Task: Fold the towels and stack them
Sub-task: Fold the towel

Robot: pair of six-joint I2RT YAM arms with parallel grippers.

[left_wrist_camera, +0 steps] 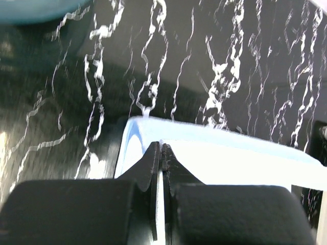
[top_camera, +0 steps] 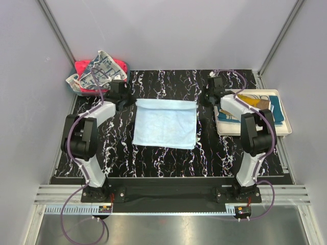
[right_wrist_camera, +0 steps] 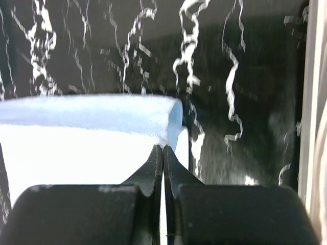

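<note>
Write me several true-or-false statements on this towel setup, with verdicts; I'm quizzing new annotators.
1. The light blue towel is lifted at its far edge between the two arms. True.
2. The left gripper is wide open. False: it is shut on the towel's far left corner.
3. The right gripper is shut on the towel's far right corner. True.
4. The red-pink towel is spread flat on the table. False: it is bunched in the far left corner with the printed towel.
5. The cream tray on the right holds folded towels. True.
</note>
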